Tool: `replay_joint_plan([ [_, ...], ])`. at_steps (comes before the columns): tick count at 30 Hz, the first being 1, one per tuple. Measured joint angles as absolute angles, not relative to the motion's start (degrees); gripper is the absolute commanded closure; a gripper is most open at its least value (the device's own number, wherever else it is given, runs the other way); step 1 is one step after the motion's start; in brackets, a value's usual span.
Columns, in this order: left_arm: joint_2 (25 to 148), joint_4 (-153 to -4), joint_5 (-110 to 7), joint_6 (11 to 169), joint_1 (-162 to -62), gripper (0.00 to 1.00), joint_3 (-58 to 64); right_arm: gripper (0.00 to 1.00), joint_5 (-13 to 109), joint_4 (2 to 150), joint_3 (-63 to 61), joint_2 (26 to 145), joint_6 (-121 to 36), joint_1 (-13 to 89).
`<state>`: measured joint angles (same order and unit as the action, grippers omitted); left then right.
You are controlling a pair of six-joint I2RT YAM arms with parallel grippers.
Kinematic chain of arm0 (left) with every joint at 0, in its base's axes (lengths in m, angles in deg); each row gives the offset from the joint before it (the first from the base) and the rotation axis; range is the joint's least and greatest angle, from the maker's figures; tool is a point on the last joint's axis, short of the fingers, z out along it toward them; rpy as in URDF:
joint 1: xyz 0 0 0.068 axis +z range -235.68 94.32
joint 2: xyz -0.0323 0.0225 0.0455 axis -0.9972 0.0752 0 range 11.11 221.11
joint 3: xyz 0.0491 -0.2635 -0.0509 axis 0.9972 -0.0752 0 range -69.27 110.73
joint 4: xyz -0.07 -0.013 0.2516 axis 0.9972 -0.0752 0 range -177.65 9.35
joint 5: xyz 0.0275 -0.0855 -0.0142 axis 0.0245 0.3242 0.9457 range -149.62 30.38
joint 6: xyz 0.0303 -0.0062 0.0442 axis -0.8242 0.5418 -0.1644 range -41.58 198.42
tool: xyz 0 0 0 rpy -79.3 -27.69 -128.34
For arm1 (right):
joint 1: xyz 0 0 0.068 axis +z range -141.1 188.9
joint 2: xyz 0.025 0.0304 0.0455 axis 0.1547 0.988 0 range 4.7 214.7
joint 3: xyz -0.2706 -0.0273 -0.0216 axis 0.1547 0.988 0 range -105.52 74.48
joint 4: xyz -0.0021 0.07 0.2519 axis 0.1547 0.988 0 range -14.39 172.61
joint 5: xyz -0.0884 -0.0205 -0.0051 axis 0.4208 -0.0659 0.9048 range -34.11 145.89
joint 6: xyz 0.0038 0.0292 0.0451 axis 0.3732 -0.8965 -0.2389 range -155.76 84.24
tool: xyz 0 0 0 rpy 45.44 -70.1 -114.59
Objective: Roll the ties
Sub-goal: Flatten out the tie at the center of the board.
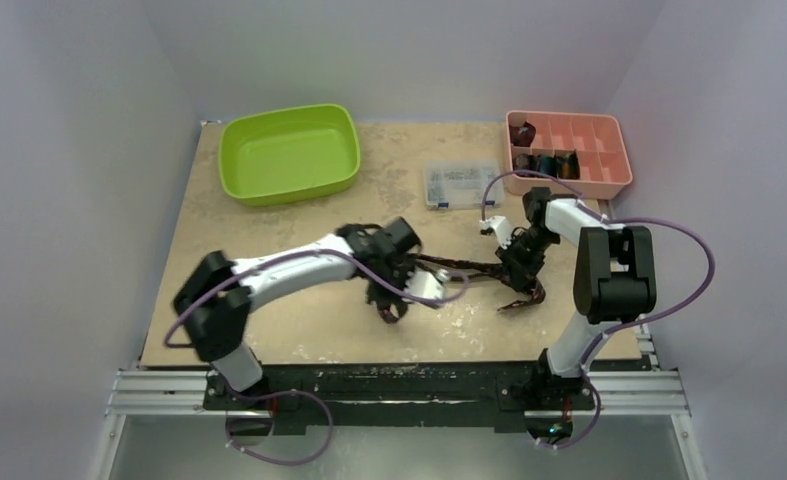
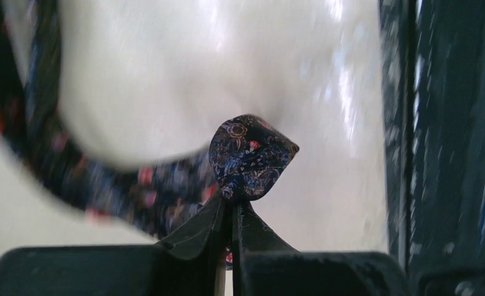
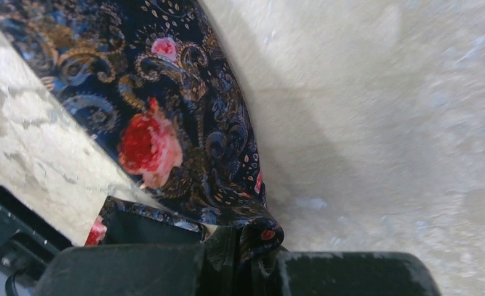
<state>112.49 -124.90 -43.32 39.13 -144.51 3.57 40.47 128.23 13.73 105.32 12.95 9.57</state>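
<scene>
A black tie (image 1: 464, 266) with red-pink flowers is stretched above the table between my two grippers. My left gripper (image 1: 391, 306) is shut on one folded end of it. In the left wrist view that end (image 2: 252, 154) bulges out just past the closed fingertips of the left gripper (image 2: 235, 206), and the rest of the tie (image 2: 73, 179) curves away, blurred. My right gripper (image 1: 517, 274) is shut on the tie further along. In the right wrist view the cloth (image 3: 184, 123) bunches where the right gripper (image 3: 258, 253) pinches it. A loose tail (image 1: 527, 298) hangs below.
A green bin (image 1: 289, 152) sits at the back left. A clear plastic box (image 1: 459, 184) of small parts lies at the back middle. At the back right a pink compartment tray (image 1: 609, 170) holds several rolled ties (image 1: 549, 163). The table's near edge runs just below the grippers.
</scene>
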Motion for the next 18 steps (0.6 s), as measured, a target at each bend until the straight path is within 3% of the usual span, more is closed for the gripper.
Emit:
replay_joint_plan([
  [8, 78.4, -140.4, -42.0, 3.3, -111.8, 0.96, -13.4, 1.00, 42.9, 137.0, 17.2, 105.6, 16.8, 9.5],
  [9, 77.5, -141.4, -41.8, -1.6, -107.7, 0.89, -15.1, 1.00, 42.9, 138.4, 17.6, 106.0, 17.5, 9.5],
  [11, 79.1, -142.0, -40.6, -8.8, -101.2, 0.74, -16.9, 0.81, 42.0, 140.8, 16.7, 108.5, 18.4, 9.8],
  [14, 86.9, -139.2, -41.3, -13.5, -93.9, 0.36, -16.8, 0.61, 41.9, 145.7, 10.4, 115.2, 17.9, 9.9],
  [15, 88.6, -138.3, -41.6, -14.2, -92.3, 0.33, -16.5, 0.54, 41.9, 147.9, 7.2, 117.2, 17.7, 9.8],
  [16, 89.9, -137.3, -42.2, -13.9, -90.7, 0.17, -16.0, 0.39, 41.9, 148.8, 4.4, 118.4, 17.4, 9.7],
  [17, 90.2, -136.6, -42.3, -13.8, -90.1, 0.05, -15.7, 0.32, 41.9, 149.0, 2.1, 118.9, 17.1, 9.7],
  [18, 90.2, -136.5, -42.3, -13.2, -89.8, 0.01, -14.9, 0.30, 41.9, 149.1, -0.5, 119.1, 16.8, 9.7],
])
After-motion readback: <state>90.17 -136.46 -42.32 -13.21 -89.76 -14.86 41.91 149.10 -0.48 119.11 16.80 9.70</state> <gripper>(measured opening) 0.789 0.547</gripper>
